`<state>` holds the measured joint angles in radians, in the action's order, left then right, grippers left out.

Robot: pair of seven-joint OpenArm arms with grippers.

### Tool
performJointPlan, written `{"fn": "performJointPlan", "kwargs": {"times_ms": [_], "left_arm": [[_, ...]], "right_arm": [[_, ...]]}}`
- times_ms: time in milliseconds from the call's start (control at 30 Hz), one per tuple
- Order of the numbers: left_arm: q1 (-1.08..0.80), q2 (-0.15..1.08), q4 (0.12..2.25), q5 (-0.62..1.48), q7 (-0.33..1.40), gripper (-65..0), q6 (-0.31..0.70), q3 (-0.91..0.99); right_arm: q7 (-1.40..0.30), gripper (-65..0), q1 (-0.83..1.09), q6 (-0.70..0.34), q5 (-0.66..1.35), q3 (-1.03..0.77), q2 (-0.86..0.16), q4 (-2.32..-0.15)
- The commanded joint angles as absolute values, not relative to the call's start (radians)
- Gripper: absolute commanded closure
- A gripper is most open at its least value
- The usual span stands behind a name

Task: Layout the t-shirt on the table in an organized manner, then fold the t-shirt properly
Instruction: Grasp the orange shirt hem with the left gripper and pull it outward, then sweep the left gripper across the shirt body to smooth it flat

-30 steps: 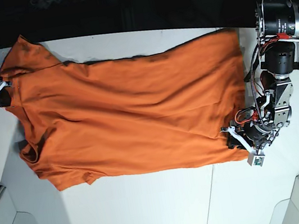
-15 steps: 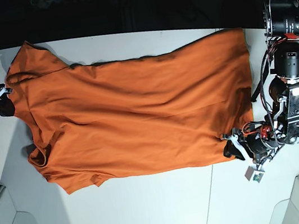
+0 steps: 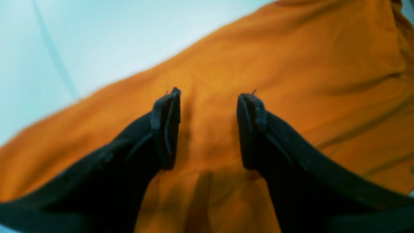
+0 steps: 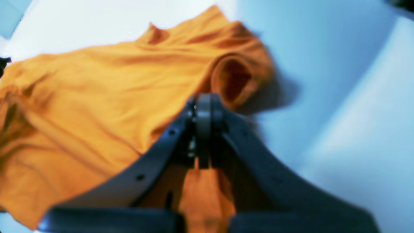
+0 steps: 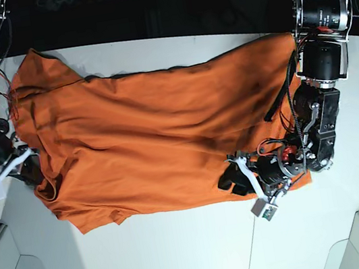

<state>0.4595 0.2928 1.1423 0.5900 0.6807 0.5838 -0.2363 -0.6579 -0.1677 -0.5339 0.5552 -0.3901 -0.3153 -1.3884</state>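
While the bright orange fabric t-shirt is lying rumpled on the matte white table, I am laying it out. My right gripper is hovering shut above it; my left gripper is hovering apart, needing a hem grasp next.

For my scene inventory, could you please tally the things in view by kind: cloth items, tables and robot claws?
Cloth items: 1, the orange t-shirt
Tables: 1, the white table
Robot claws: 2, the left claw open over the shirt, the right claw shut above the t-shirt
Total: 4
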Motion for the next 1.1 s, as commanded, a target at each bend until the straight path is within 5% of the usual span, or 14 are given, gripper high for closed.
{"fn": "performJointPlan", "kwargs": {"times_ms": [0,200,467,767,1067], "left_arm": [[0.493,0.275,1.154,0.61,0.651,-30.9,0.588,-0.232],[0.508,0.101,1.145,0.604,0.624,-30.9,0.588,-0.232],[0.52,-0.084,1.021,0.43,0.487,-30.9,0.587,-0.355],[0.541,-0.154,0.909,0.278,0.352,-5.0,0.501,-0.485],[0.551,-0.157,0.833,0.259,0.323,-3.8,0.399,-0.492]], "right_arm": [[-0.632,0.0,-0.21,-0.538,0.554,-0.357,-0.326,-1.381],[-0.654,0.0,-0.229,-0.514,0.52,-0.257,-0.327,-1.345],[-0.792,0.0,-0.18,-0.518,0.611,-0.402,-0.336,-1.433],[-0.809,0.0,-0.019,-0.551,0.693,-0.445,-0.331,-1.534],[-0.813,0.0,0.081,-0.551,0.686,-0.445,-0.329,-1.572]]}}
